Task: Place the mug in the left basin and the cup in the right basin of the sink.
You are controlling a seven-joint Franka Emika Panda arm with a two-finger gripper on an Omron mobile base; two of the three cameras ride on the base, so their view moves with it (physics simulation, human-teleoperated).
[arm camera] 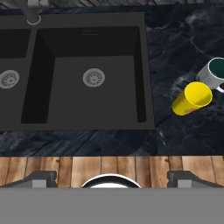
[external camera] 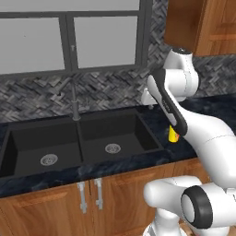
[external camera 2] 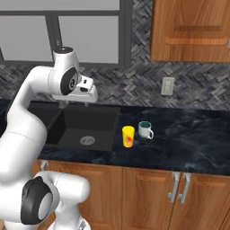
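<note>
The black double sink point(external camera: 80, 140) is set in a dark marble counter. Its left basin point(external camera: 32, 143) and right basin point(external camera: 124, 131) each have a steel drain. On the counter just right of the sink stands the yellow cup point(external camera 2: 128, 136), with the white-grey mug point(external camera 2: 144, 130), teal inside, touching or nearly touching it on its far right. In the hand view the cup point(arm camera: 192, 99) and mug point(arm camera: 214, 74) lie at the right edge, beside the right basin point(arm camera: 113, 96). My gripper point(external camera 2: 75, 103) hangs high over the right basin, open and empty.
A dark grey faucet point(external camera: 75, 103) rises behind the sink's divider, under a window. Wooden wall cabinets point(external camera 2: 191, 29) hang at the upper right, above a wall outlet point(external camera 2: 167, 86). Wooden doors point(external camera: 55, 203) run below the counter's front edge. Bare counter point(external camera 2: 193, 134) stretches right of the mug.
</note>
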